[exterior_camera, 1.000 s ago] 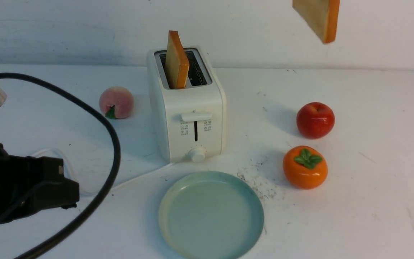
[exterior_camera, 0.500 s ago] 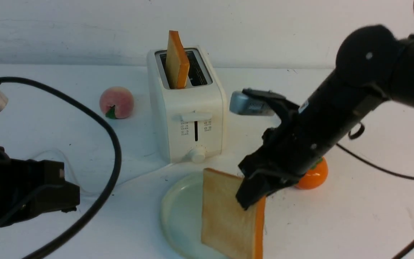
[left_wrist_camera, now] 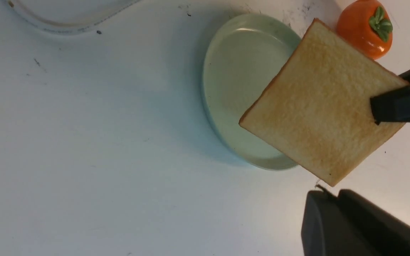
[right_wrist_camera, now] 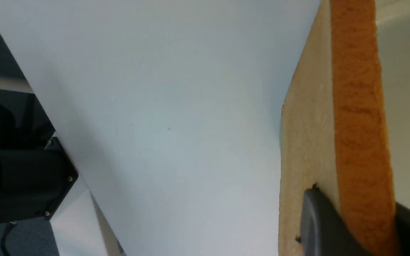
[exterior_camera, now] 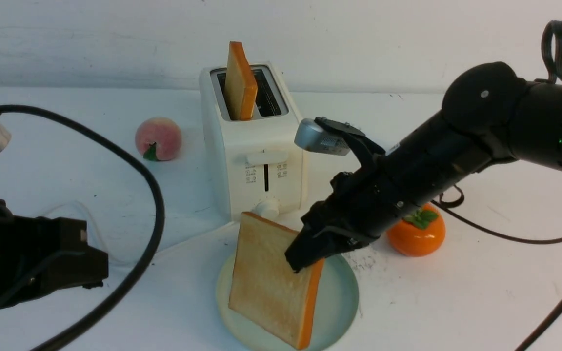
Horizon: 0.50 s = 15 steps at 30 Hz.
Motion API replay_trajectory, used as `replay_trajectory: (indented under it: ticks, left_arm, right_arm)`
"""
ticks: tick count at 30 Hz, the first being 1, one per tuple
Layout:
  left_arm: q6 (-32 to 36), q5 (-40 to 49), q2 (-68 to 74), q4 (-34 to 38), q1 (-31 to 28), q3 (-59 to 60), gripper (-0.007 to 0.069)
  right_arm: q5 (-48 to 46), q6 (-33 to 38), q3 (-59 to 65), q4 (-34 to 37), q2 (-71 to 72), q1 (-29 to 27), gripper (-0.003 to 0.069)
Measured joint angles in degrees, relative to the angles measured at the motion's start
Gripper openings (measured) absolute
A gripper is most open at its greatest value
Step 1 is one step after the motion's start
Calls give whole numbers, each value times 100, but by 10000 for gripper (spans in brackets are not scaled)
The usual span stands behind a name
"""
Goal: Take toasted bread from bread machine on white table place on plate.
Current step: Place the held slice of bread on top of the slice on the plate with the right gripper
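My right gripper (exterior_camera: pixel 305 258) is shut on one slice of toasted bread (exterior_camera: pixel 269 278) by its upper corner and holds it tilted over the pale blue-green plate (exterior_camera: pixel 344 292) on the white table (exterior_camera: pixel 481 273). The slice's low corner is at the plate's near rim. The left wrist view shows the slice (left_wrist_camera: pixel 319 103) above the plate (left_wrist_camera: pixel 233 81). The right wrist view shows its crust (right_wrist_camera: pixel 358 124) between the fingers (right_wrist_camera: pixel 319 220). A second slice (exterior_camera: pixel 239 83) stands in the bread machine (exterior_camera: pixel 256 156) behind the plate. My left gripper (exterior_camera: pixel 98 265) sits low at the left, shut and empty (left_wrist_camera: pixel 327 193).
An orange persimmon (exterior_camera: pixel 415 231) lies right of the plate, under the right arm. A peach (exterior_camera: pixel 158 139) lies left of the toaster. A thick black cable (exterior_camera: pixel 154 195) loops over the left side, and the toaster's white cord (exterior_camera: pixel 90 214) runs there too.
The right arm swung down from the top of the view with the slice, then shifted it left over the plate. The arm now hides the red apple. The left arm has not moved.
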<state>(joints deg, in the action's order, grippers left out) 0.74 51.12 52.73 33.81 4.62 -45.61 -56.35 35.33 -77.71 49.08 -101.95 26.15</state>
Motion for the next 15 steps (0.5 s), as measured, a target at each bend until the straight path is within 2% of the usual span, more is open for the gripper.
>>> replay_trajectory:
  ticks: [15]
  left_arm:
    - [0,0,0,-116,0,7,46]
  right_arm:
    - [125,101,11,4,-474,0,114]
